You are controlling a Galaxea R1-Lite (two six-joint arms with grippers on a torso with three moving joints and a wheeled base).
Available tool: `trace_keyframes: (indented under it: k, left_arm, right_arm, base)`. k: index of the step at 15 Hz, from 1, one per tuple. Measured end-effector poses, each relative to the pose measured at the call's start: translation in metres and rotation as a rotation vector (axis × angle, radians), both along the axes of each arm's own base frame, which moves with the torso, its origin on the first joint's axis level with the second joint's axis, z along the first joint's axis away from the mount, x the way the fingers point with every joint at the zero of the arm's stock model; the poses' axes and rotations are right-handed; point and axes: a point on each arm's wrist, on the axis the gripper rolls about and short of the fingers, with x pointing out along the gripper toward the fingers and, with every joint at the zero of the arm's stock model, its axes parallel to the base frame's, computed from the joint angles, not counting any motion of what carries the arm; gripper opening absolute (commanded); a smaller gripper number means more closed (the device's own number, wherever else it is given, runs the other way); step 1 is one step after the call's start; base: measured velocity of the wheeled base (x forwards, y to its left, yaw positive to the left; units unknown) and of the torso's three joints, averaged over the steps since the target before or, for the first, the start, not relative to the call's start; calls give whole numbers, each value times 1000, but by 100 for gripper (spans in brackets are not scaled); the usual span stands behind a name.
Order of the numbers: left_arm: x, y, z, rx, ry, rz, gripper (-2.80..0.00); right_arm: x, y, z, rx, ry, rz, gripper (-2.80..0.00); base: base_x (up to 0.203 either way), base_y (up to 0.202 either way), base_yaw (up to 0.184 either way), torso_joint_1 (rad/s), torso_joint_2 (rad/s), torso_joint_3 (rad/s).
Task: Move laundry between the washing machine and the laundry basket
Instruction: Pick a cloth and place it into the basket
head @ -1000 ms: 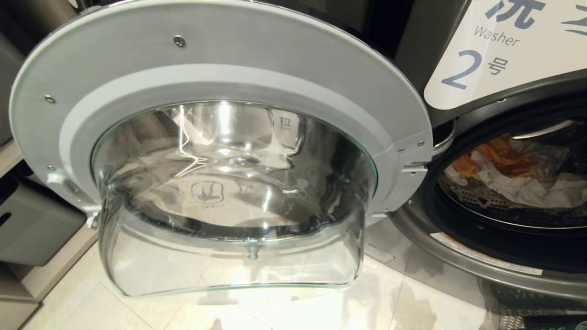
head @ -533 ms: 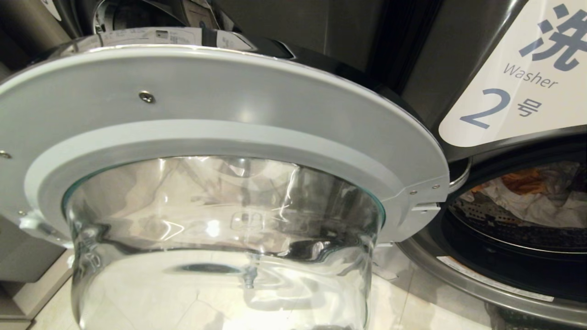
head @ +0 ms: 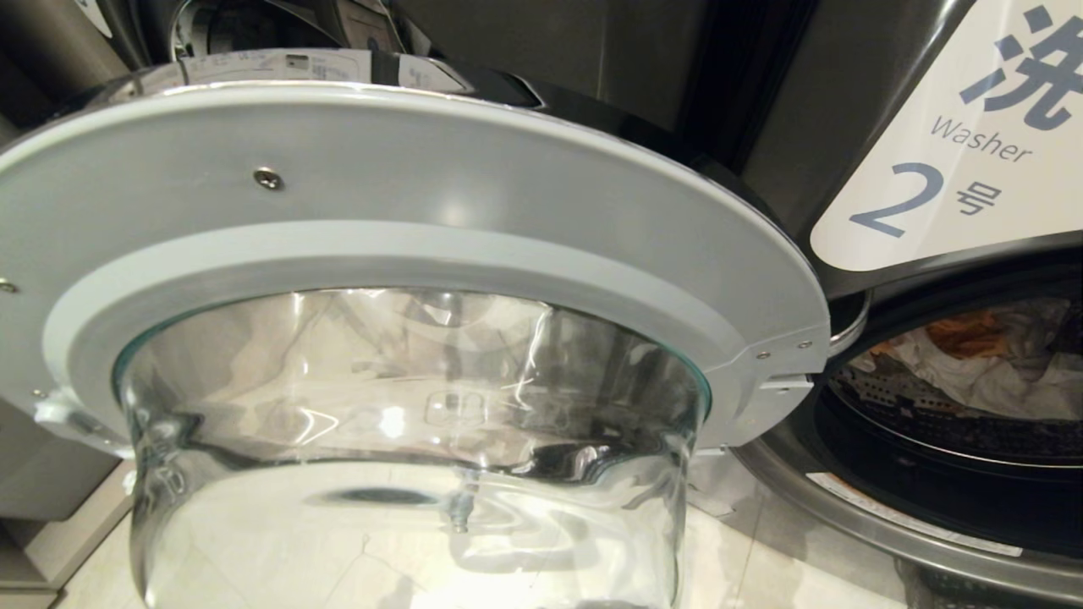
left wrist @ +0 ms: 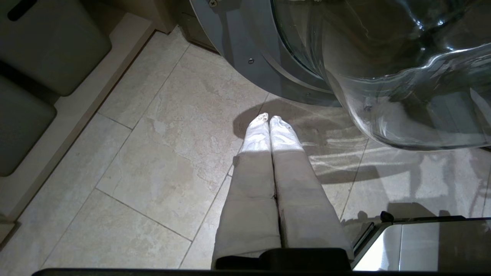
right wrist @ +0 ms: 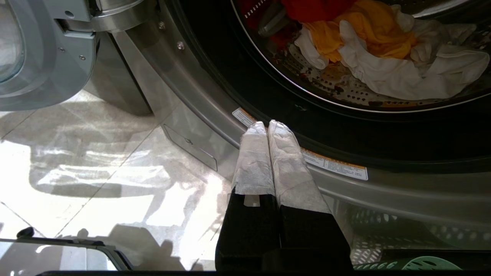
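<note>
Left pincer (left wrist: 268, 119): fingers pressed together, empty, hanging over the floor tiles (left wrist: 161, 153). Ahead of its tips and off to one side, the swung-open door (left wrist: 245, 50) with its glass bowl (left wrist: 402, 76) bulging out; not touching it.

Right pincer (right wrist: 267, 124): fingers also pressed together, empty, tips just in front of the washing machine (right wrist: 215, 115) front ring, near the warning sticker (right wrist: 333, 165) on the lower rim. No contact that I can confirm.

Past those tips, inside the drum (right wrist: 326, 82): laundry (right wrist: 383, 65) piled up, white piece in front, orange behind it, red furthest back.

Below and behind the right pincer, laundry basket (right wrist: 418, 263), green perforated rim only, sitting at the foot of the machine.

Head view: door fills most of it, "Washer 2" label (head: 956, 161) up top, laundry showing in the opening; neither pincer visible there.
</note>
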Motion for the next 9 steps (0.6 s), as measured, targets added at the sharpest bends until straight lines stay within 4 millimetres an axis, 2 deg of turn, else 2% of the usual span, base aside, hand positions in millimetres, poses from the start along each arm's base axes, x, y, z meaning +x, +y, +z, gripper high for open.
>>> trace_keyframes:
  k: [9]
  left_arm:
    - [0, 0, 0, -29, -3, 6, -280]
  right_arm:
    - [0, 0, 0, 2, 1, 0, -280]
  base:
    - [0, 0, 0, 0, 0, 0]
